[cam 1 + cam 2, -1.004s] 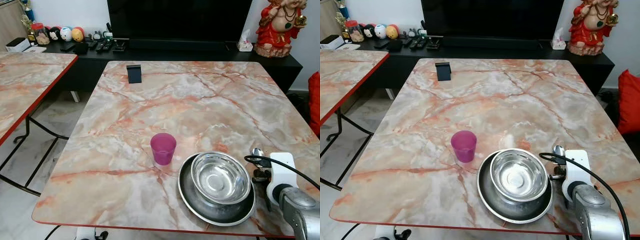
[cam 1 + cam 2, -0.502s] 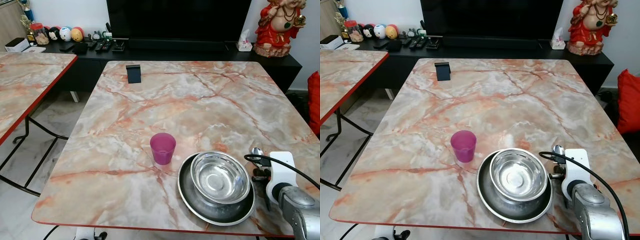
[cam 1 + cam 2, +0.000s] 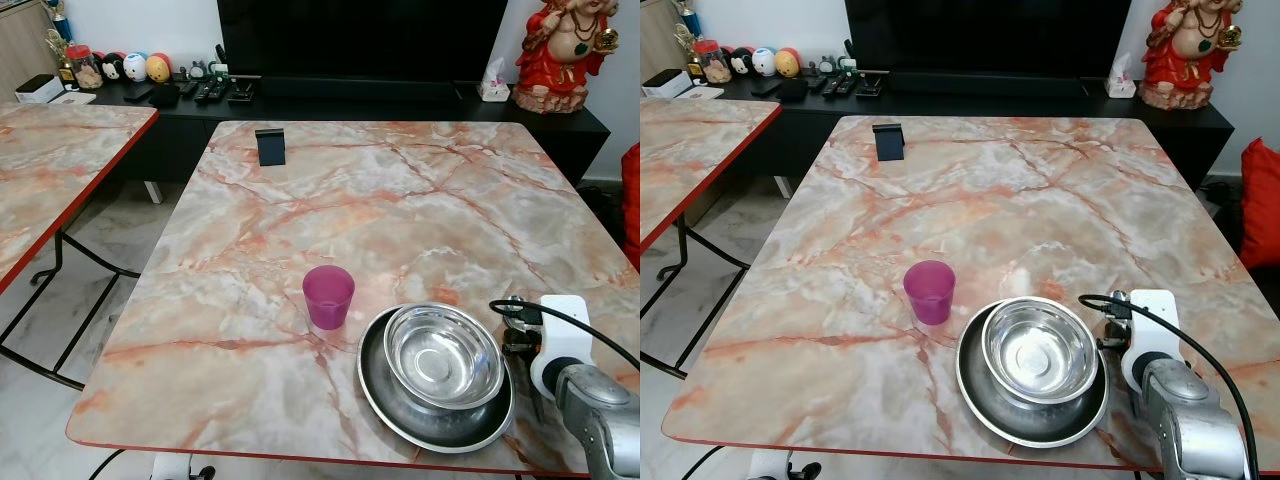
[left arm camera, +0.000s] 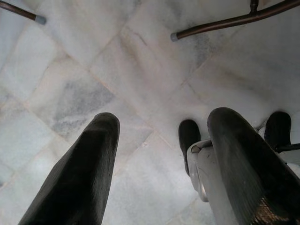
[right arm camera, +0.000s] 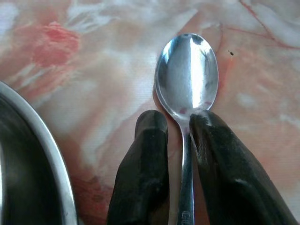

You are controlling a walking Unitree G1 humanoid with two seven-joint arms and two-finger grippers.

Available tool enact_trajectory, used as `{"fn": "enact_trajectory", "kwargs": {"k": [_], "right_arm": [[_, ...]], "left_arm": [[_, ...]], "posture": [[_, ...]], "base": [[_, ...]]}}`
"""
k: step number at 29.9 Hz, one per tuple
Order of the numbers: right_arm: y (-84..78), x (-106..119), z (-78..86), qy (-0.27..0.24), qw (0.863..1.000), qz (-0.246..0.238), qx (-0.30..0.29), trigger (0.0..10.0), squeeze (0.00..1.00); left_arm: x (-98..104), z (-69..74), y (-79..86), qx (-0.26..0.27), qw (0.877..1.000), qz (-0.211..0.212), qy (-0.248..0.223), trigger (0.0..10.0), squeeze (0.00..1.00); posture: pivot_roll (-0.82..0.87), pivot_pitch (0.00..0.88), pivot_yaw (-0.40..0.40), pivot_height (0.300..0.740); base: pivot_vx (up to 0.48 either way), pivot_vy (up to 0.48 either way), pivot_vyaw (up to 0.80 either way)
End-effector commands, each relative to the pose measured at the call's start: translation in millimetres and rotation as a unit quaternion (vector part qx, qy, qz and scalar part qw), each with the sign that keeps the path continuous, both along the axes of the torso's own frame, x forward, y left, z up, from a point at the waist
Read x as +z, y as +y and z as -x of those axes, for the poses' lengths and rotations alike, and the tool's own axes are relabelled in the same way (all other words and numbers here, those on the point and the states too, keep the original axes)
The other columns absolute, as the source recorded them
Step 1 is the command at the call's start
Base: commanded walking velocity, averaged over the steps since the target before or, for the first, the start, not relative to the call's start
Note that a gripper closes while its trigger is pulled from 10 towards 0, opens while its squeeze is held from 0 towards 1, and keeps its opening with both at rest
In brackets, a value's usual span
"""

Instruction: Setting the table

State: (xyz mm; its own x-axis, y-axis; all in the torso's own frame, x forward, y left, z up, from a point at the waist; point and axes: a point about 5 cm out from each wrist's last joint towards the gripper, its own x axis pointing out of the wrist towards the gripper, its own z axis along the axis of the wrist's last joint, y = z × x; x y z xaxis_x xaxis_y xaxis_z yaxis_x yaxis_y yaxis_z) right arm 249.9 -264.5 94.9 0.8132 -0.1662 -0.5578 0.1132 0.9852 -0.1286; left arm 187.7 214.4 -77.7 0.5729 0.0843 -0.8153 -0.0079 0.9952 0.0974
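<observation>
the right gripper (image 5: 180,140) sits low at the lower right of the head views, just beside the plate (image 3: 380,385), with the spoon (image 5: 188,84) between its two black fingers (image 5: 145,159). the fingers hug the neck of the handle while the spoon's head lies flat on the marble, bowl up, so the spoon looks laid down at its place beside the plate; whether the fingers press the handle or have gone slack i cannot tell. the steel bowl (image 3: 443,355) is nested in the plate, and the pink cup (image 3: 328,296) stands just to the plate's upper left, so one place setting seems nearly complete along the near edge

the left gripper (image 4: 159,164) hangs idle over the pale tiled floor (image 4: 140,70), fingers parted and empty

the table (image 3: 380,200) has a peach marble-patterned top with a red rim; a small dark stand (image 3: 270,146) sits near its far left edge. a second, similar table (image 3: 60,160) fills the left of the frame. behind, a black tv unit (image 3: 330,95) carries small ornaments, and a red figurine (image 3: 562,45) stands at upper right
</observation>
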Motion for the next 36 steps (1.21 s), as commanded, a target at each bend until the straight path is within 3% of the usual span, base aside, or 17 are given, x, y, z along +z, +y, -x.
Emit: {"fn": "enact_trajectory", "kwargs": {"k": [1,6,8,9,13,14,16,18,23,26,36], "right_arm": [[-2.2,5.1,-1.5,-0.012,1.000,0.002,-0.006,10.0,0.00],[-7.7,7.7,-1.7,-0.020,0.999,0.022,-0.021,10.0,0.00],[-13.2,20.5,-7.7,-0.078,0.995,0.036,-0.042,10.0,0.00],[-16.4,34.6,-12.1,-0.140,0.987,0.034,-0.065,10.0,0.00],[-21.5,57.6,-12.9,-0.232,0.963,0.097,-0.094,10.0,0.00],[-21.5,57.6,-12.9,-0.232,0.963,0.097,-0.094,10.0,0.00],[-15.4,63.4,-5.6,-0.293,0.946,0.079,-0.113,10.0,0.00],[-15.4,63.4,-5.6,-0.293,0.946,0.079,-0.113,10.0,0.00],[1.8,62.5,6.4,-0.358,0.924,0.075,-0.108,10.0,0.00],[9.8,62.8,5.1,-0.376,0.920,0.068,-0.092,10.0,0.00],[19.2,63.9,-6.9,-0.392,0.915,0.059,-0.071,10.0,0.00]], "left_arm": [[-0.2,-1.0,-1.8,-0.002,1.000,0.001,0.007,10.0,0.00],[2.7,-8.3,-5.7,-0.005,1.000,0.003,-0.001,10.0,0.00],[3.3,-10.1,-7.4,-0.006,1.000,0.005,-0.003,10.0,0.00],[3.3,-10.3,-7.9,-0.006,1.000,0.005,-0.003,10.0,0.00],[3.6,-11.2,-9.3,-0.006,1.000,0.006,-0.006,10.0,0.00],[3.6,-11.2,-9.3,-0.006,1.000,0.006,-0.006,10.0,0.00],[3.3,-9.9,-8.4,-0.003,1.000,0.005,-0.011,10.0,0.00],[3.3,-9.9,-8.4,-0.003,1.000,0.005,-0.011,10.0,0.00],[0.3,1.3,1.9,0.002,1.000,-0.001,-0.012,10.0,0.00],[0.7,1.4,2.7,0.006,1.000,0.000,-0.017,10.0,0.00],[1.7,0.9,5.3,0.015,1.000,-0.001,-0.026,10.0,0.00]], "posture": [[-0.02,0.000,0.018,0.740],[-0.02,0.000,0.018,0.740],[-0.02,0.000,0.018,0.740],[-0.02,0.000,0.019,0.740],[-0.02,0.000,0.019,0.740],[-0.02,0.000,0.019,0.740],[-0.01,0.000,0.017,0.740],[-0.01,0.000,0.017,0.740],[-0.01,0.000,0.020,0.740],[-0.01,0.000,0.020,0.740],[0.01,0.000,-0.001,0.740]], "base": [[0.000,0.000,0.00],[0.000,0.000,0.00],[0.000,0.000,0.00],[0.000,0.000,0.00],[0.000,0.000,0.00],[0.000,0.000,0.00],[0.000,0.000,0.00],[0.000,0.000,0.00],[0.000,0.000,0.00],[0.000,0.000,0.00],[0.000,0.000,0.00]]}}
